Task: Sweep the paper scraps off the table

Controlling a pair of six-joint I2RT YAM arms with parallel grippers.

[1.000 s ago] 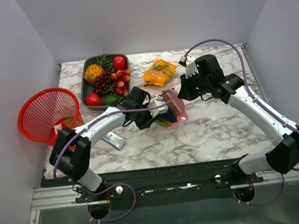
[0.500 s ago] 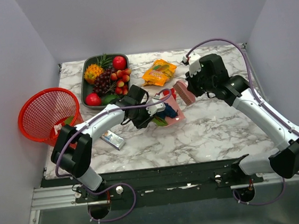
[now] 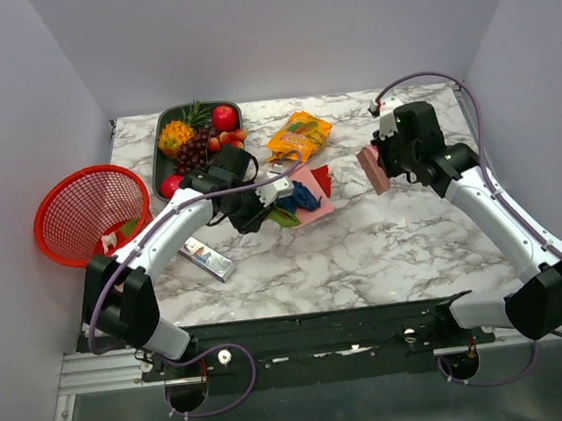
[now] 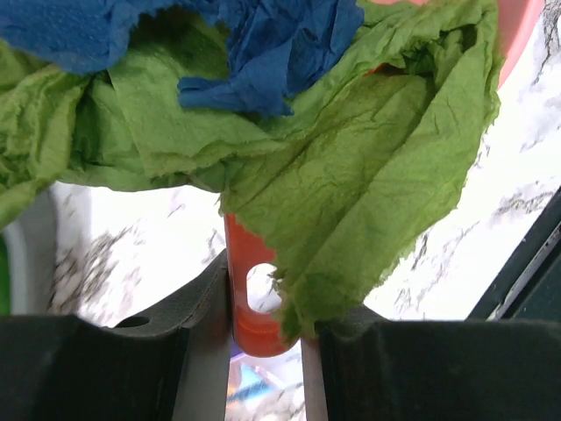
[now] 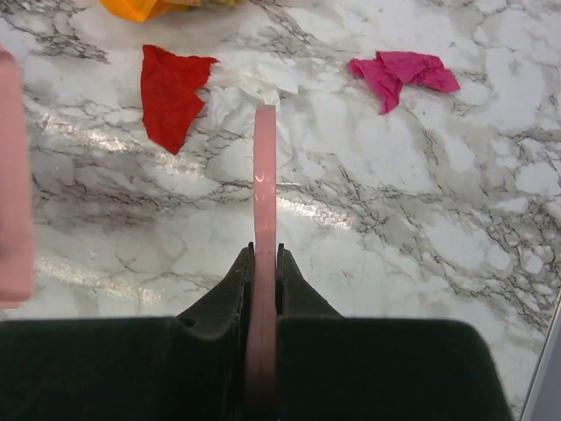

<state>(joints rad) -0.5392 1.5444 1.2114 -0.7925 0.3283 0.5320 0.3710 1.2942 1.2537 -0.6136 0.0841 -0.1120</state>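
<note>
Across the white marble-patterned tabletop [image 3: 395,244] with grey veins, my two arms reach in from either side. Off its left edge stands a red mesh basket [image 3: 86,171]. At the back left lies a dark oblong tray [image 3: 160,153] of fruit. My left gripper [image 4: 267,307] is clamped on the handle of a pink plastic dustpan [image 3: 319,206], just right of the tray. My right gripper [image 5: 264,263] is closed on a flat pink brush [image 5: 265,175], held edge-on, well apart from the dustpan. An orange glossy snack bag [image 3: 298,135] lies behind the dustpan. A crumpled green paper scrap [image 4: 351,193] and a blue one [image 4: 263,53] sit in the dustpan. On the tabletop beyond the brush lie a red scrap [image 5: 171,92], a white scrap [image 5: 245,92] touching it, and a magenta scrap [image 5: 403,74] further right.
</note>
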